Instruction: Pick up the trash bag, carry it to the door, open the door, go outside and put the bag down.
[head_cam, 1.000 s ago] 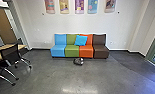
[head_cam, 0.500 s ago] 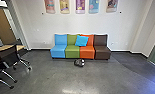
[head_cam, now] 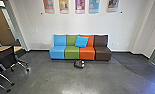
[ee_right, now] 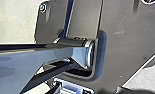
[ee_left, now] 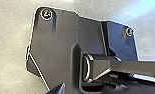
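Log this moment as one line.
dark bundle, possibly trash bag: on floor, not held | in front of multicolored sofa | blue pillow: on sofa

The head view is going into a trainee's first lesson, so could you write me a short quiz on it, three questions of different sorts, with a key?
1. Which seat stands at the right-hand end of the row of seats, as the camera looks at it?
a) the green one
b) the brown seat
c) the light blue one

2. True or false: a small dark object is on the floor in front of the seats.

3. Fill in: the blue cushion leans where the green seat meets the ____.

Key: 1: b; 2: true; 3: orange seat.
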Motion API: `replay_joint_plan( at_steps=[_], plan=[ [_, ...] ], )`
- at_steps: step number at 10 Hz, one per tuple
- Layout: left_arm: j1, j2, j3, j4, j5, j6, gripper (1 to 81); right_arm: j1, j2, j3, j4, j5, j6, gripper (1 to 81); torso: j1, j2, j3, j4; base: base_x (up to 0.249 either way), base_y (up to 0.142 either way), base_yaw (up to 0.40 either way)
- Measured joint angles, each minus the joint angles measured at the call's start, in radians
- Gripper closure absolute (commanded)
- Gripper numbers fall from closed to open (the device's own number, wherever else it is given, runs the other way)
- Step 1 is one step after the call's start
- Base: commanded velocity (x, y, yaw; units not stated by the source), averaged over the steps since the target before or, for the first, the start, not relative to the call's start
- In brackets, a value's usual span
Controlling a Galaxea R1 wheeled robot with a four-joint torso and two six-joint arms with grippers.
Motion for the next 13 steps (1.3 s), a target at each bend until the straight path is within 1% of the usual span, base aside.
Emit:
replay_joint_plan(
  at_steps=[7, 13],
  plan=[
    [0.001, 0.003, 0.000, 0.000, 0.000, 0.000, 1.0, -0.002, 0.000, 0.000, 0.000, 0.000, 0.000, 1.0, 0.000, 0.000, 0.000, 0.000, 0.153, 0.000, 0.000],
    [0.001, 0.002, 0.000, 0.000, 0.001, 0.000, 1.0, -0.003, 0.000, -0.007, 0.000, 0.000, 0.000, 1.0, 0.000, 0.000, 0.000, 0.000, 0.153, 0.077, 0.000]
  ],
)
